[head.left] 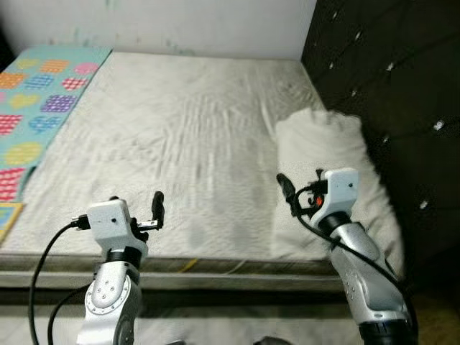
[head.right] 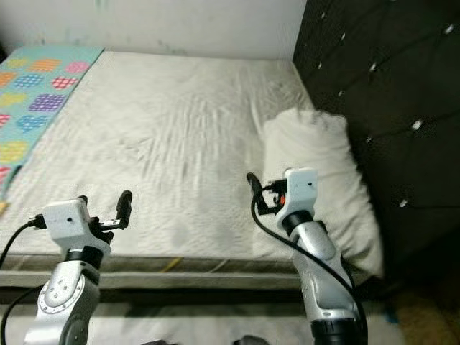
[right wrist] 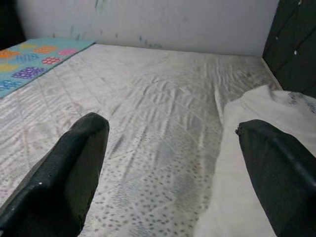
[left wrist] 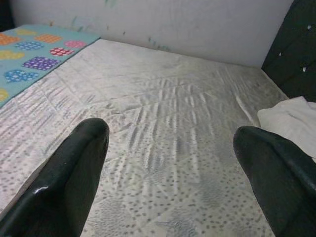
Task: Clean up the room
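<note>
Nearest: both arms were raised over the near edge of the bare mattress (head.left: 180, 136), nothing held. Left gripper (head.left: 136, 203) hovered over the front left part, fingers (left wrist: 69, 182) spread wide apart, only quilted ticking visible between them. Right gripper (head.left: 300, 188) sat at the near end of the pillow (head.left: 323, 165), fingers (right wrist: 64, 177) likewise well apart, one over the mattress and the other over the white fabric.

Task thing, as I judged it: the white pillow, a loose item on the bed. It lay along the right side, just beside the dark tufted headboard (head.left: 395, 86), long axis running near to far, far end slumped and a bit bunched.

Handling estimate: light, soft, fully compliant, and it looked underfilled and limp. Not fragile. The cover looked like plain cloth, so decent friction and low slip risk. A single-point grab would likely take just the cover and let the body sag and swing. Better to pinch deep at the near edge or a near corner, bunching fabric plus fill, and bring the left gripper across for a second hold if it has to be carried flat.

Farther out: a turquoise sheet (head.left: 36, 93) with coloured hearts was spread flat along the left side of the bed, well apart from the pillow. White wall (head.left: 180, 21) behind.
</note>
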Available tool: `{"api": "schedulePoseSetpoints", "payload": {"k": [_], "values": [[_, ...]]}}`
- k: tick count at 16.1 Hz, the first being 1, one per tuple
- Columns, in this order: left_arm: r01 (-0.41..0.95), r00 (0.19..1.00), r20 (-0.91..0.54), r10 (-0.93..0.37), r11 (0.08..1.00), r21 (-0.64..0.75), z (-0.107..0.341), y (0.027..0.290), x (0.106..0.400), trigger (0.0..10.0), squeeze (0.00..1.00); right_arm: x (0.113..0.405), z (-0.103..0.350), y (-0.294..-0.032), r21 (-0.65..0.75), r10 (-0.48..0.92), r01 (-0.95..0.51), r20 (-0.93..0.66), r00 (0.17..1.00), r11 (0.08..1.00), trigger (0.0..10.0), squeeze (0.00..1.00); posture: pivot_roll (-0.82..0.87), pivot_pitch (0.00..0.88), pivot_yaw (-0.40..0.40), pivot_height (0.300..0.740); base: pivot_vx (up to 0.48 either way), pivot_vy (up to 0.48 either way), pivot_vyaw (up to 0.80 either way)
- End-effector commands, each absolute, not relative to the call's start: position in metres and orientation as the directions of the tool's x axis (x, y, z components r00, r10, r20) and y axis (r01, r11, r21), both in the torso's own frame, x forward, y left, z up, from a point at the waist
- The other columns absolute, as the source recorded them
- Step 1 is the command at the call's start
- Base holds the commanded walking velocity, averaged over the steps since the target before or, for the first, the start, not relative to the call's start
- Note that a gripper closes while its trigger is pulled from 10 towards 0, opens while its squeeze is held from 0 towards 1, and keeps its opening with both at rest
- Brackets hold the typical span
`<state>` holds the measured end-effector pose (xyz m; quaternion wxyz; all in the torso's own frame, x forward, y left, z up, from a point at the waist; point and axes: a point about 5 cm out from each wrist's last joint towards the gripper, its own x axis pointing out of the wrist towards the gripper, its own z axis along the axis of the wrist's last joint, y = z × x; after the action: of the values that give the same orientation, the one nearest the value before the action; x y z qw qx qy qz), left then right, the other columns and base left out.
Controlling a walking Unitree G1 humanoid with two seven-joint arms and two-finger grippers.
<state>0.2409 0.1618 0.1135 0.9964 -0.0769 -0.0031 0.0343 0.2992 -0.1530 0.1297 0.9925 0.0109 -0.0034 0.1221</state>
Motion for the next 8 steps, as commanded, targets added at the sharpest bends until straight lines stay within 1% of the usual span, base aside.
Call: {"api": "schedulePoseSetpoints", "payload": {"k": [1, 2, 5, 8], "values": [[-0.059, 0.998, -0.003, 0.059, 0.986, -0.156, 0.1143, 0.1565, 0.2413, 10.0, 0.0, 0.2972, 0.1267, -0.161, 0.016, 0.22, -0.22, -0.005, 0.975, 0.975, 10.0, 0.0, -0.12, 0.134, -0.019, 0.74, 0.0, 0.48, 0.0], [-0.057, 0.998, 0.004, 0.058, 0.985, -0.162, 0.115, 0.1564, 0.2412, 10.0, 0.0, 0.2969, 0.1265, -0.1608, 0.015, 0.222, -0.222, -0.007, 0.975, 0.975, 10.0, 0.0, -0.12, 0.136, -0.019, 0.74, 0.0, 0.48, 0.0], [-0.013, 0.999, 0.042, 0.021, 0.983, -0.182, 0.1189, 0.1555, 0.2382, 10.0, 0.0, 0.2957, 0.1257, -0.1598, 0.012, 0.229, -0.229, -0.012, 0.973, 0.973, 10.0, 0.0, -0.12, 0.142, -0.02, 0.74, 0.0, 0.0, 0.0], [0.013, 0.999, 0.054, -0.002, 0.98, -0.199, 0.1209, 0.1525, 0.2371, 10.0, 0.0, 0.2951, 0.1244, -0.16, 0.005, 0.234, -0.234, -0.017, 0.972, 0.972, 10.0, 0.0, -0.12, 0.143, -0.021, 0.74, 0.33, 0.0, 0.0]]}}
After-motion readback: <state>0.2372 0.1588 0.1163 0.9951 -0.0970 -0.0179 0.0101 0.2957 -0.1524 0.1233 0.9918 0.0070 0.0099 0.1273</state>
